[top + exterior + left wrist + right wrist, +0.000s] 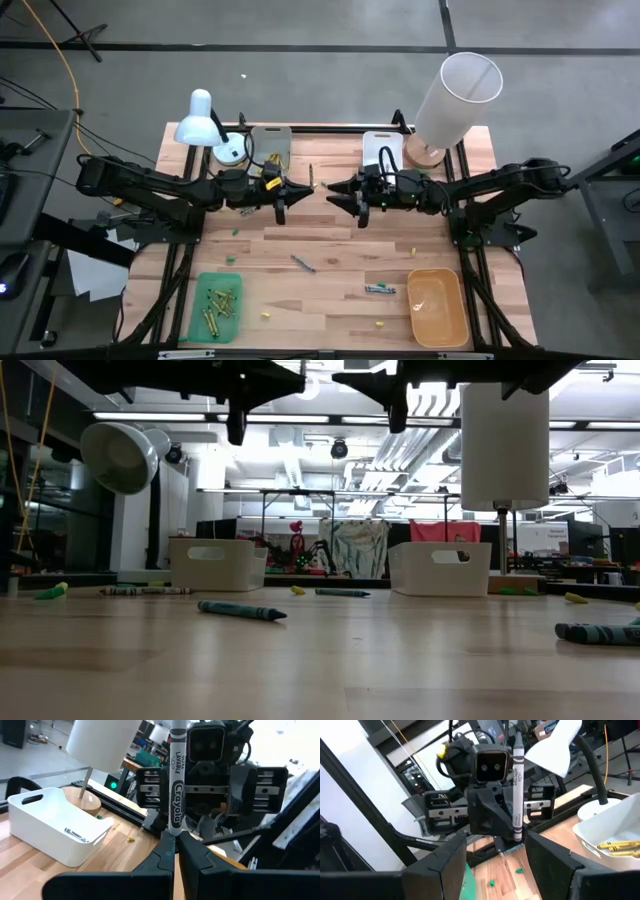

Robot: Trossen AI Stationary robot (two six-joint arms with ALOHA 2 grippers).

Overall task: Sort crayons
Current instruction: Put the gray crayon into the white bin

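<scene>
My left gripper [303,187] is high above the middle of the table, shut on a grey crayon [176,785] that stands about upright; the crayon also shows in the high view [311,177] and the right wrist view [516,790]. My right gripper [336,187] faces it from the right, level. It is open, with its fingers [451,855] partly apart, short of the crayon and touching nothing. Loose crayons lie on the table: a grey-blue one [303,263] and teal ones [379,289]. My left gripper pinches the grey crayon's lower end [174,831] between its two fingers [165,851]. The fingers come level from the table's left and lie across the crayon. The crayon stands up above the fingers, lifted clear of the table.
A green tray [200,318] with yellow crayons is near left, and an orange tray [460,310] near right. A white tray [368,150] and a pale tray [270,135] stand at the far edge. So do a desk lamp [200,118] and a white cylinder lamp [455,95].
</scene>
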